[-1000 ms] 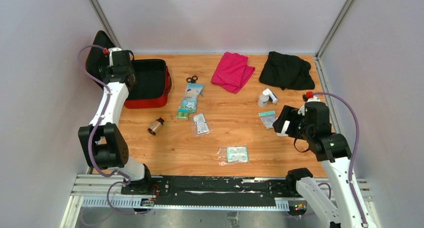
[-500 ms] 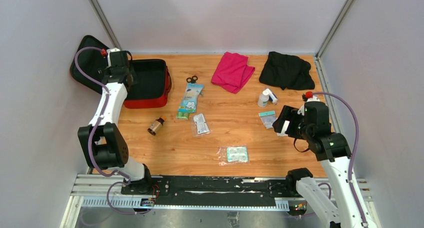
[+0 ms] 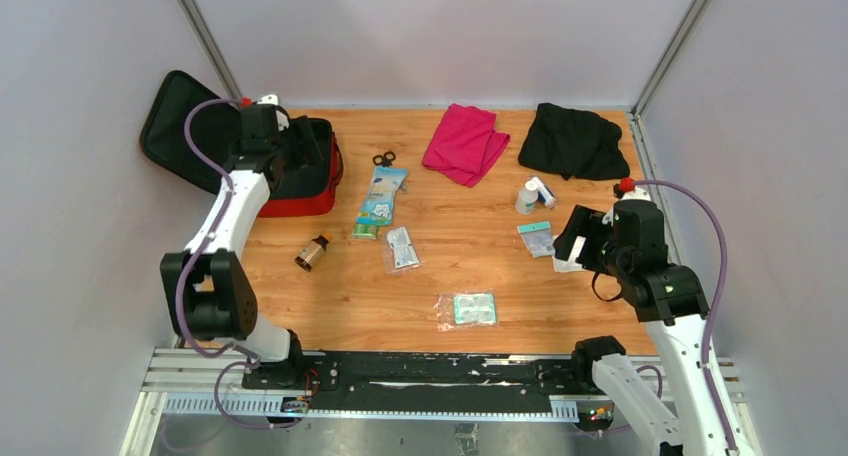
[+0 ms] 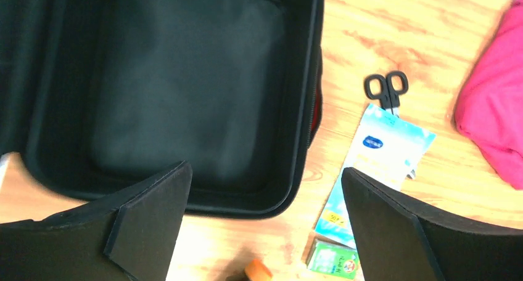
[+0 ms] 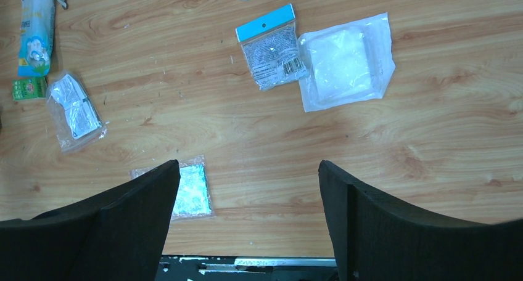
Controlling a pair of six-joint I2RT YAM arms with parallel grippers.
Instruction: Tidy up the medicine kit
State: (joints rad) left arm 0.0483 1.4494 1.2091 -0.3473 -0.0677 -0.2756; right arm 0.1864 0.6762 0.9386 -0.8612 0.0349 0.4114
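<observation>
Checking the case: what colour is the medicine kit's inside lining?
Black; the medicine kit shows best in the left wrist view.

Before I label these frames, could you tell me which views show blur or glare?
Top view: sharp, evenly lit, soft shadows. Left wrist view: slightly blurred; dull sheen on the case lining. Right wrist view: table sharp, white glare on the clear pouch.

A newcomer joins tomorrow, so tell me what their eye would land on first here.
The red medicine kit lies open at the far left of the table, nothing visible in its black inside. Small supplies are scattered mid-table, among them black scissors and a brown bottle. A bright pink cloth and a black cloth sit along the far edge.
</observation>
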